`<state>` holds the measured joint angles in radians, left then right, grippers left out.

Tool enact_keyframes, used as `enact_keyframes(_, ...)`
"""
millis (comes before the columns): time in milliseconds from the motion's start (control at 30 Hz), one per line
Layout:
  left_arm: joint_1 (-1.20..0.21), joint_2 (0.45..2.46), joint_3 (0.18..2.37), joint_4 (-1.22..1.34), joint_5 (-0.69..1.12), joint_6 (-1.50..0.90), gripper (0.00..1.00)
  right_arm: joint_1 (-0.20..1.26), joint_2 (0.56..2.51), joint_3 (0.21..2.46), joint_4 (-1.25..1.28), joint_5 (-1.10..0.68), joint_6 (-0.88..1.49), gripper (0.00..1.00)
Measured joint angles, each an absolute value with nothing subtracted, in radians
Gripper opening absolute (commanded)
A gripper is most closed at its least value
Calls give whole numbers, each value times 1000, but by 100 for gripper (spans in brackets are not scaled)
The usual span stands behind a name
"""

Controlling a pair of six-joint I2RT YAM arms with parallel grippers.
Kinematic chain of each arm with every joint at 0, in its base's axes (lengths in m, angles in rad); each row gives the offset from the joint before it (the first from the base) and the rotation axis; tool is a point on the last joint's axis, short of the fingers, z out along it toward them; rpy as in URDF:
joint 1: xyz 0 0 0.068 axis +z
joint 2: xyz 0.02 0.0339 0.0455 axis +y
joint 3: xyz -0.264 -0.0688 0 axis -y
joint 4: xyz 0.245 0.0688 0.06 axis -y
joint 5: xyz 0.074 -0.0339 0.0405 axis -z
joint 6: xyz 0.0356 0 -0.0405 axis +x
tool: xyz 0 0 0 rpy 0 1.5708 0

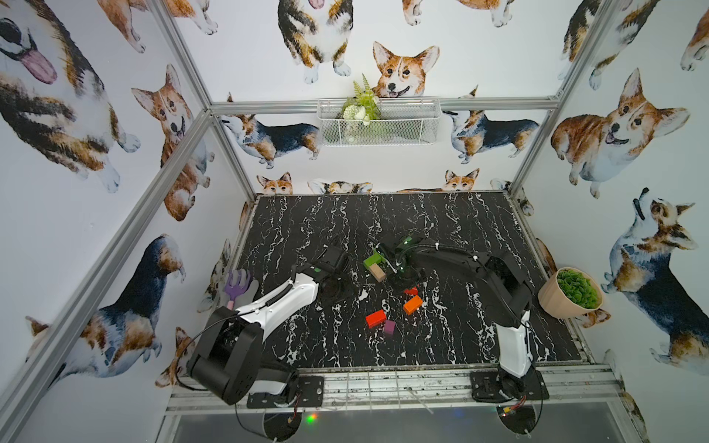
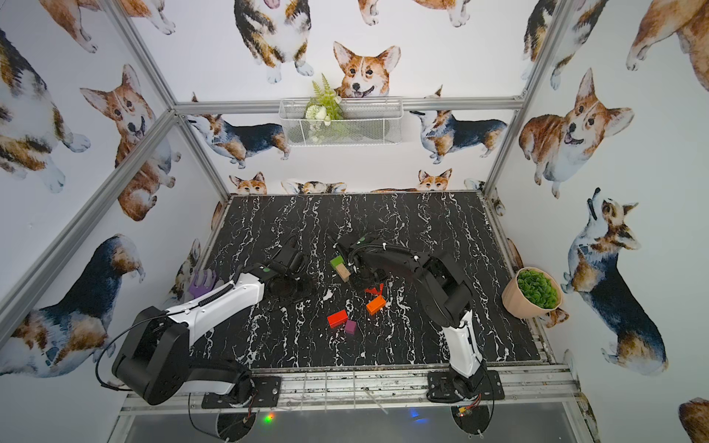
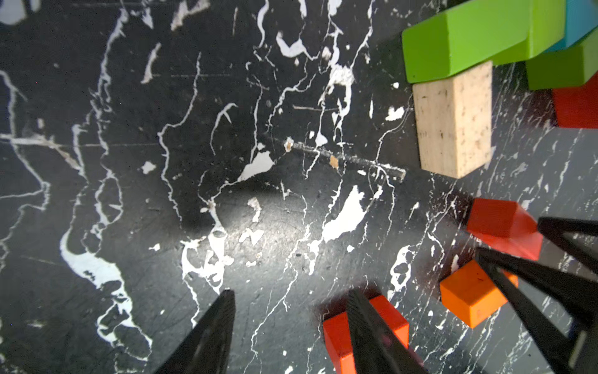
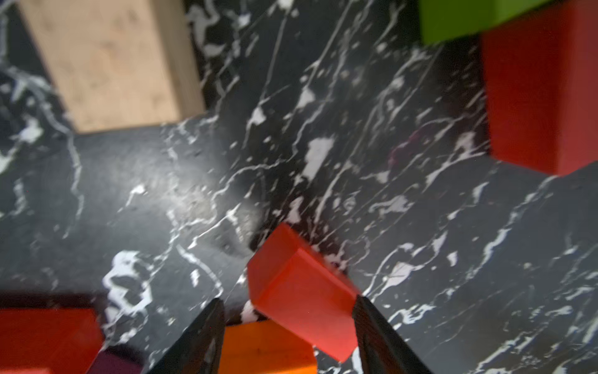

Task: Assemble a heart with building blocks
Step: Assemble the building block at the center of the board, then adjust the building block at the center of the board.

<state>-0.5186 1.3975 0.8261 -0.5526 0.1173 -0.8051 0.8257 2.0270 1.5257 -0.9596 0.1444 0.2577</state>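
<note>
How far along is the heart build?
Done: green bricks and teal block joined as lobes, beige brick and upper red brick abutting below. In hand: right gripper open around tilted red brick. Remaining: seating it, plus orange brick, loose red brick, purple cube. Left gripper open, empty.

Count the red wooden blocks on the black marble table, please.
3. One red wooden block lies beside the purple wooden cube; one lies within the open right gripper; one is beside a green wooden brick. More may be hidden.
</note>
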Motion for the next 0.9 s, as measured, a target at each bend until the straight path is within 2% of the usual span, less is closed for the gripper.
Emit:
enact_keyframes(200,-530,1402,835,-564,113,-805,59,807,2038,1521,-962,144,258,64)
enact_keyframes(300,-540,1412,854,-583,107,-805,59,807,2038,1519,-959,142,258,57)
enact_keyframes(467,-553,1414,881,-575,99,-805,59,794,2040,1518,-953,130,274,30)
enact_keyframes(567,-568,1423,893,-582,90,-805,59,788,2048,1533,-960,142,328,19)
enact_keyframes(633,-589,1444,916,-590,79,-796,59,785,2052,1544,-967,157,380,16)
enact_keyframes(700,-617,1474,948,-599,69,-788,59,785,2054,1551,-970,175,443,18)
enact_keyframes(733,-633,1490,965,-602,63,-784,60,785,2054,1553,-971,183,478,22)
enact_keyframes(833,-678,1538,1019,-611,45,-775,62,785,2060,1559,-970,185,572,44)
enact_keyframes(900,-706,1575,1060,-618,31,-762,63,785,2056,1555,-965,180,614,53)
